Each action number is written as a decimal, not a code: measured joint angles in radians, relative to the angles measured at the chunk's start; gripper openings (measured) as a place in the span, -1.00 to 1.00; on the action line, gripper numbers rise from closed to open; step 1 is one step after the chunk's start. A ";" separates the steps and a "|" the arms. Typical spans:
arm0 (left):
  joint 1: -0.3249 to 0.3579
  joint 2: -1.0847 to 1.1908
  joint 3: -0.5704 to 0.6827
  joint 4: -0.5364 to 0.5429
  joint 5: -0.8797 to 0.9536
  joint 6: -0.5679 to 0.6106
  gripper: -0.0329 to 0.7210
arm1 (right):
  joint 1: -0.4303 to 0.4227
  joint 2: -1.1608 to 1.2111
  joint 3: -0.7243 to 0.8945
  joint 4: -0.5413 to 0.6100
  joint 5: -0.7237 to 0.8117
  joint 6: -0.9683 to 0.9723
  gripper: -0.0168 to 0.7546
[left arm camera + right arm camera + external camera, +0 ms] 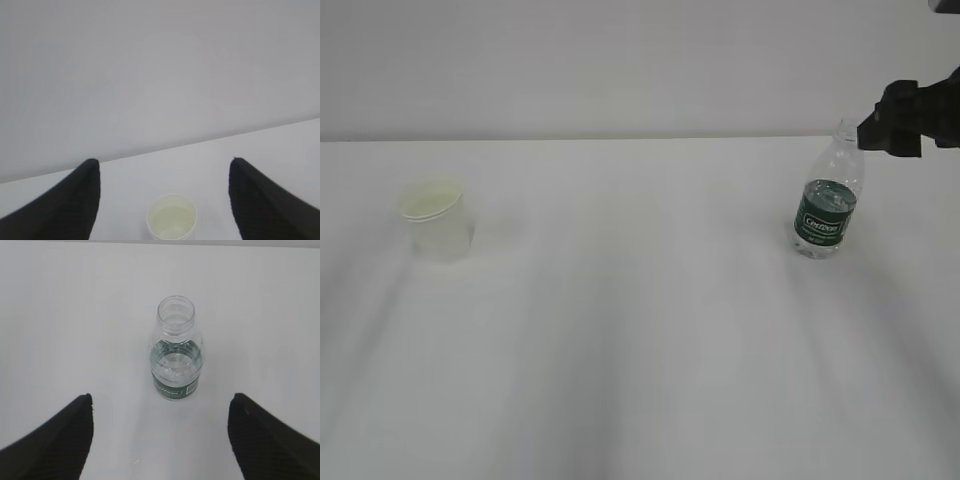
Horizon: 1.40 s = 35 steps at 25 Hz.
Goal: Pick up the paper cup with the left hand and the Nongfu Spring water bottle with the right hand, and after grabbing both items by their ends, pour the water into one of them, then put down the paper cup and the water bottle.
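Observation:
The white paper cup stands upright on the left of the table. In the left wrist view it sits low between and beyond the black fingers, and I cannot tell if it holds liquid. My left gripper is open above and in front of the cup, touching nothing. The Nongfu Spring water bottle stands upright on the right, uncapped, with water up to the top of its green label. My right gripper is open, and the bottle stands ahead of it, untouched. The right arm hangs level with the bottle's neck.
The white table ends against a pale wall at the back. Between cup and bottle there is only bare tabletop. The left arm does not show in the exterior view.

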<state>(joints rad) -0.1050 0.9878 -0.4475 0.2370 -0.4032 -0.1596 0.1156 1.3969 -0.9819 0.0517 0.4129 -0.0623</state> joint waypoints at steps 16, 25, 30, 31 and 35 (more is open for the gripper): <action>0.000 -0.234 0.002 -0.002 0.158 -0.023 0.61 | 0.000 -0.253 0.092 0.000 -0.051 -0.059 0.60; 0.000 -0.244 0.002 -0.002 0.212 -0.023 0.61 | 0.000 -0.454 0.345 0.000 -0.267 -0.063 0.59; 0.000 -0.269 0.002 -0.002 0.262 -0.023 0.61 | 0.000 -0.573 0.411 0.000 -0.290 -0.064 0.59; 0.000 -0.274 0.002 -0.002 0.277 -0.023 0.61 | 0.000 -0.596 0.418 0.000 -0.290 -0.064 0.59; 0.000 -0.302 0.002 -0.004 0.315 -0.023 0.61 | 0.000 -0.664 0.427 0.000 -0.275 -0.069 0.59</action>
<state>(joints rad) -0.1050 0.6853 -0.4459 0.2335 -0.0880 -0.1826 0.1156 0.7329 -0.5548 0.0517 0.1376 -0.1310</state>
